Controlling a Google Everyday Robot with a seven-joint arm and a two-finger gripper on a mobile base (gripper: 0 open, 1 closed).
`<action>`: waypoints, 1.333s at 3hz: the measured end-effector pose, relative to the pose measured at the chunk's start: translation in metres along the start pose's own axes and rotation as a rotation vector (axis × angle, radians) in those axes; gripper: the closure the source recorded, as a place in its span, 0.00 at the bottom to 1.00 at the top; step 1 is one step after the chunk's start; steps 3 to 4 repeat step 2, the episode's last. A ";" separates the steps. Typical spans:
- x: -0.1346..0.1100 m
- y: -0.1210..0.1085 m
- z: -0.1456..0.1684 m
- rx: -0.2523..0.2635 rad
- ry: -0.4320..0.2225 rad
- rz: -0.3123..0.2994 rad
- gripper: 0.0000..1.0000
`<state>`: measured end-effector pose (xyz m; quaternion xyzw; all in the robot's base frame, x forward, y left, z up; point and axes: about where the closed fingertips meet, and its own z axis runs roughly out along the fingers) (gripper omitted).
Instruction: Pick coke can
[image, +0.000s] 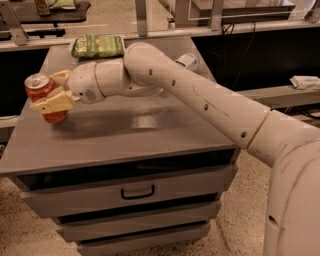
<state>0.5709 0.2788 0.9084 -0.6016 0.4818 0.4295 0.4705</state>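
The coke can (43, 95) is a small red can with a silver top. It is held upright, lifted a little above the left part of the grey cabinet top (130, 135). My gripper (52, 92) is at the left of the view, at the end of the white arm that reaches in from the right. Its tan fingers (54, 102) are shut on the can, one in front of it and one behind.
A green snack bag (97, 46) lies at the back left of the cabinet top. A white can with a blue label (188, 61) lies behind the arm at the back. The cabinet has drawers (135, 192) below. A dark shelf stands to the right.
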 end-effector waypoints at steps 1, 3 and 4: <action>-0.015 -0.026 -0.054 0.079 -0.064 0.001 1.00; -0.016 -0.029 -0.062 0.092 -0.067 0.000 1.00; -0.016 -0.029 -0.062 0.092 -0.067 0.000 1.00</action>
